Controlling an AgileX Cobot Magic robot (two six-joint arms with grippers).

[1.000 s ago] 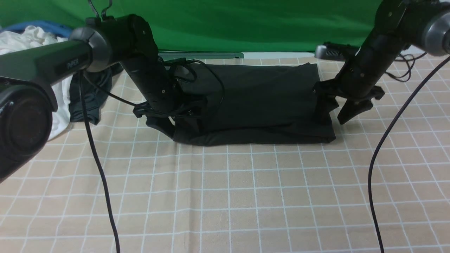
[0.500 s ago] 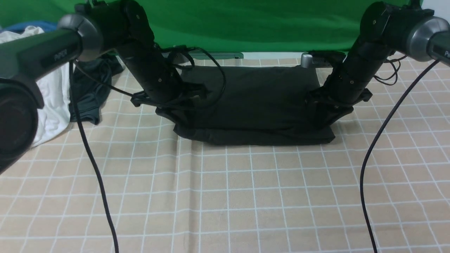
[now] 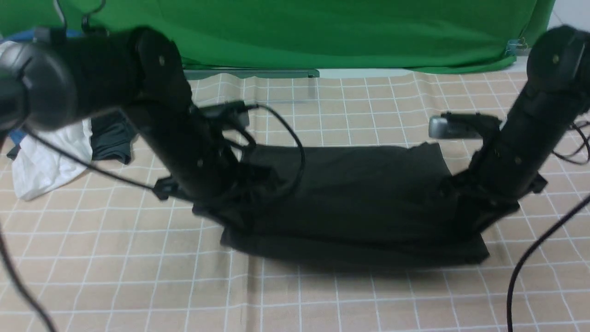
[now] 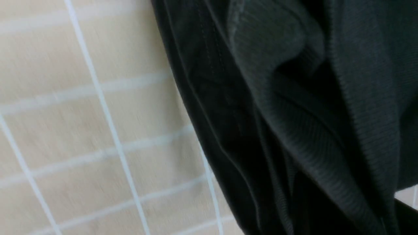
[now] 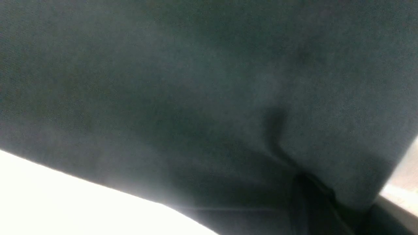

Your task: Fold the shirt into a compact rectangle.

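The black shirt point(image 3: 359, 203) is a wide folded band stretched between my two arms above the checked tablecloth point(image 3: 322, 299). Its near edge sags to the cloth. My left gripper point(image 3: 221, 214) is shut on the shirt's left end, with its fingers buried in black folds. At the right end my right gripper point(image 3: 472, 216) is shut on the shirt, its fingers also hidden by fabric. In the left wrist view, ribbed black folds of the shirt point(image 4: 294, 114) hang beside the tablecloth. Dark cloth of the shirt point(image 5: 196, 81) fills nearly all of the right wrist view.
A pile of white clothes point(image 3: 46, 161) and a dark grey garment point(image 3: 110, 138) lie at the far left. A green backdrop point(image 3: 322, 27) closes the far side. A black cable point(image 3: 530, 258) hangs from the right arm over the near right of the table.
Both grippers have shut on the shirt's two ends. Both arms have drawn it toward the robot's side, with its ends raised off the table.
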